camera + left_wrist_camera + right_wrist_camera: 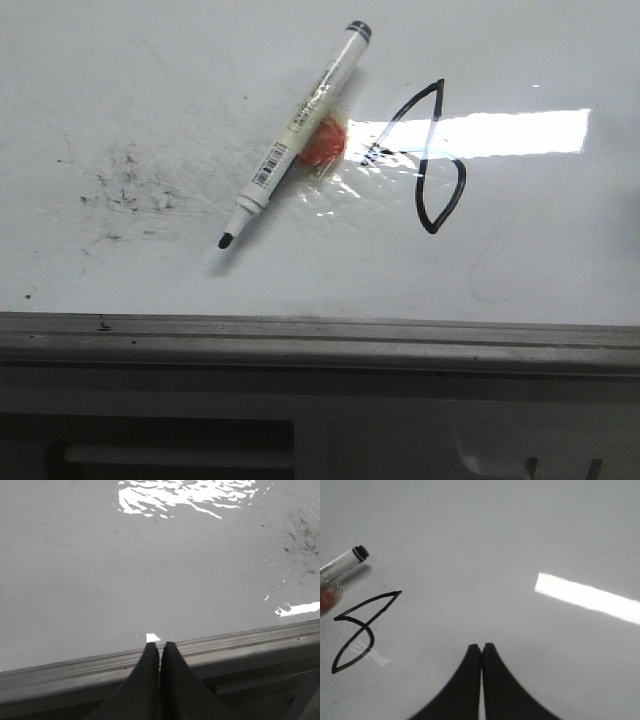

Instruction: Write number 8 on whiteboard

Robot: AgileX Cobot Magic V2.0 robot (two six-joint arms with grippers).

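Note:
The number 8 [428, 160], a thin black figure of two pointed loops, is drawn on the whiteboard [150, 80] right of centre; it also shows in the right wrist view [362, 630]. A white marker [295, 132] with its black tip uncapped lies tilted on the board left of the 8, over an orange blob [322, 140]; its end shows in the right wrist view [345, 560]. My left gripper [160, 645] is shut and empty above the board's grey rail [240, 645]. My right gripper [481, 646] is shut and empty over bare board beside the 8. Neither gripper shows in the front view.
Black smudge specks [130, 190] lie on the board's left part and show in the left wrist view [300, 535]. The grey metal rail [320, 340] runs along the near edge. Bright glare [500, 132] crosses the board by the 8.

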